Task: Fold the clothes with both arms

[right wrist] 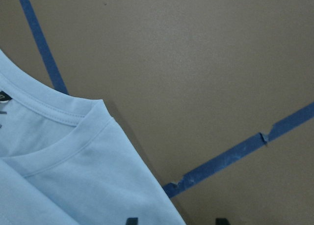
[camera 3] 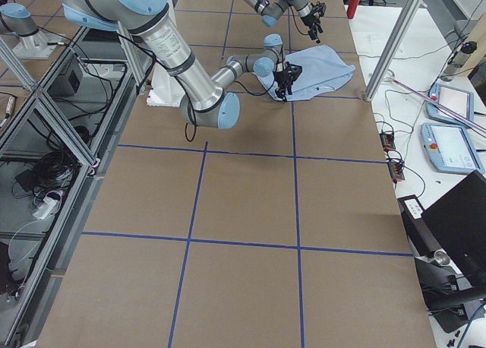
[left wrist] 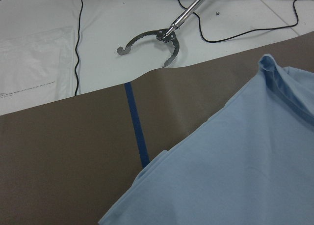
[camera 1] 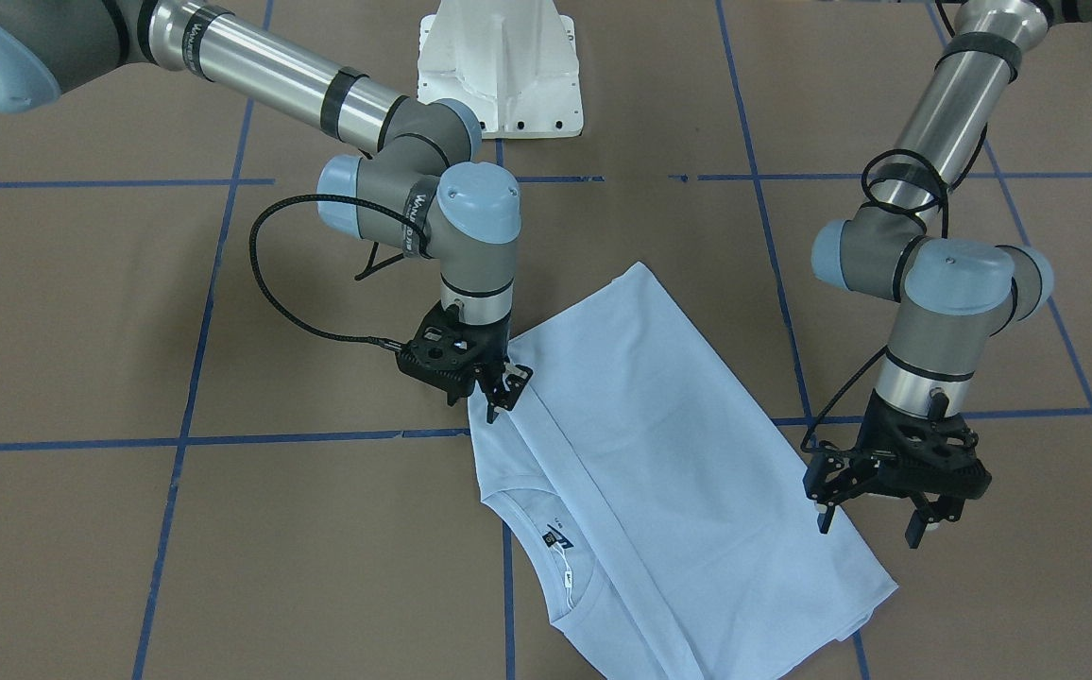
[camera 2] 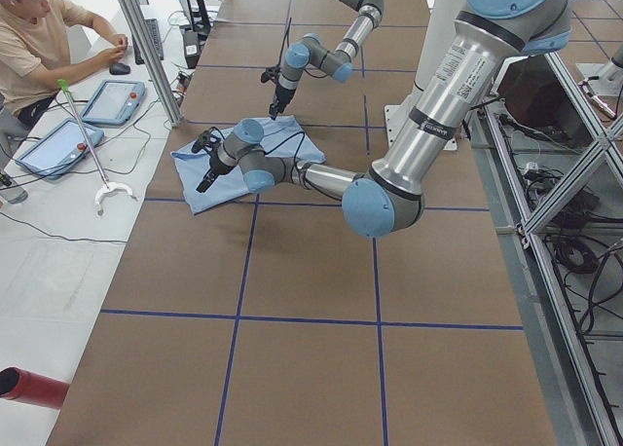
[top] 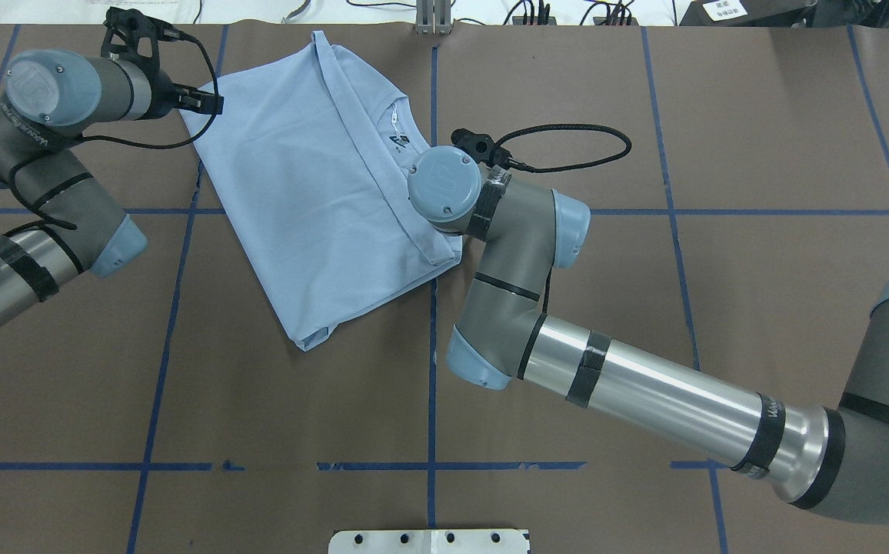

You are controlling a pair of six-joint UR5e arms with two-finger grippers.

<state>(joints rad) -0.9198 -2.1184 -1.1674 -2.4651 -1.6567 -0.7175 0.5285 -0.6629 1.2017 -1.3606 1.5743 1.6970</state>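
The T-shirt (camera 1: 678,453) is thin, smooth, matt light blue cloth with a stitched collar (right wrist: 73,119). The table (camera 1: 319,548) has a matt brown, paper-like cover, faintly grainy. The blue tape (right wrist: 235,154) on it is ragged in places. The left arm (camera 1: 952,104) and right arm (camera 1: 272,71) have shiny brushed-metal tubes, matt grey joints and smooth light blue plastic caps. The left gripper (camera 1: 869,531) and right gripper (camera 1: 503,397) look like matt black plastic.

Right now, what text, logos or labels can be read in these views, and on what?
"UR": logo on the left arm's joint cap and the right arm's joint cap.
White lettering on the right arm's black band: too blurred to read.
Neck label of the T-shirt: too small to read.
White paper tag at the overhead view's top right: unreadable.
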